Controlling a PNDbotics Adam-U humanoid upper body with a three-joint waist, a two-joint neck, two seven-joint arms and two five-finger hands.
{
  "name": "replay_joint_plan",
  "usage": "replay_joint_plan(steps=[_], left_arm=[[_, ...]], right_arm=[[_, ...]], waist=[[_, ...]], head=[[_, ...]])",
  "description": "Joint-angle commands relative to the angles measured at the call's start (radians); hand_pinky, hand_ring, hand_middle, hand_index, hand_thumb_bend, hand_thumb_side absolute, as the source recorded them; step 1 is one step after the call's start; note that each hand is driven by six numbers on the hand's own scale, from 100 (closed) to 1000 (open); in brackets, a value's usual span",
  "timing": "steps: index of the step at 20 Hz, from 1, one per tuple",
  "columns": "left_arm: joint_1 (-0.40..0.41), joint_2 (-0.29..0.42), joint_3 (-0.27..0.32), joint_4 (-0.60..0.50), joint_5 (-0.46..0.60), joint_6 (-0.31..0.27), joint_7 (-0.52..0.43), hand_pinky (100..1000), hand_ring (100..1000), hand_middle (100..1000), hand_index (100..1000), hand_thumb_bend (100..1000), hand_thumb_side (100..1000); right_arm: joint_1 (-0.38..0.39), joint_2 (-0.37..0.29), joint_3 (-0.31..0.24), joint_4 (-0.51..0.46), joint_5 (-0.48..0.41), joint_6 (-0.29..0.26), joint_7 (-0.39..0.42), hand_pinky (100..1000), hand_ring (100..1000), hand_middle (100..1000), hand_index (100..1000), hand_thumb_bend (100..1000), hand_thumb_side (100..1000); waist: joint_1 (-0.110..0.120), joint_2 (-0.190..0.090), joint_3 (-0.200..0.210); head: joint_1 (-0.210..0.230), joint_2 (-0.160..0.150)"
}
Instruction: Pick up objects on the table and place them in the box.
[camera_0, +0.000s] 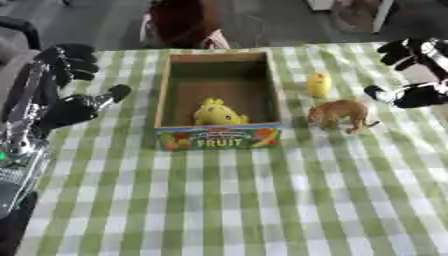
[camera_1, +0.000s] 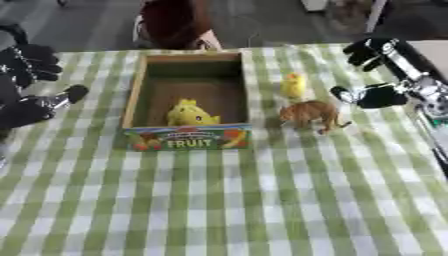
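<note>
Right hand (camera_1: 376, 75) upper right, fingers spread, holding nothing | next: brown animal toy (camera_0: 339, 114) beside box (camera_0: 219, 136) | close around its body, avoid yellow figure (camera_0: 318, 85) | left hand (camera_0: 66, 95) idle, open, left edge

One box (camera_0: 219, 136), three toy animals (camera_0: 339, 115)

A table (camera_0: 262, 210) covered with a green-and-white checked cloth (camera_0: 114, 200) is seen. On it an open wooden box (camera_0: 166, 90) is set, its front panel printed with fruit pictures and the word FRUIT. Just beside the box's right wall, near the front corner, a brown toy animal (camera_0: 339, 115) is stood on its legs. Behind that animal, also to the right of the box and close to its wall, a small yellow figure (camera_0: 318, 85) is placed upright.
</note>
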Motion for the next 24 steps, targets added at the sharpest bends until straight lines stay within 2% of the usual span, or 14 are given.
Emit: replay_joint_plan(steps=[1, 14, 24], left_arm=[[-0.003, 0.006, 0.017, -0.031, 0.008, -0.002, 0.008, 683, 645, 595, 712, 749, 161], [0.024, -0.011, 0.028, -0.031, 0.015, -0.004, 0.014, 683, 641, 590, 711, 747, 163], [0.03, -0.015, 0.029, -0.027, 0.017, -0.005, 0.013, 683, 641, 589, 712, 747, 164]], right_arm=[[-0.03, 0.004, 0.0, 0.037, 0.033, -0.017, 0.007, 680, 714, 626, 783, 424, 100], [-0.034, 0.072, -0.008, 0.172, 0.097, -0.034, 0.005, 678, 710, 620, 782, 430, 100], [-0.031, 0.089, -0.009, 0.215, 0.124, -0.046, 0.019, 673, 694, 599, 760, 430, 100]], waist=[[-0.001, -0.012, 0.003], [-0.002, -0.011, 0.014], [-0.002, -0.01, 0.017]], head=[[-0.004, -0.007], [-0.01, -0.005], [-0.011, -0.002]])
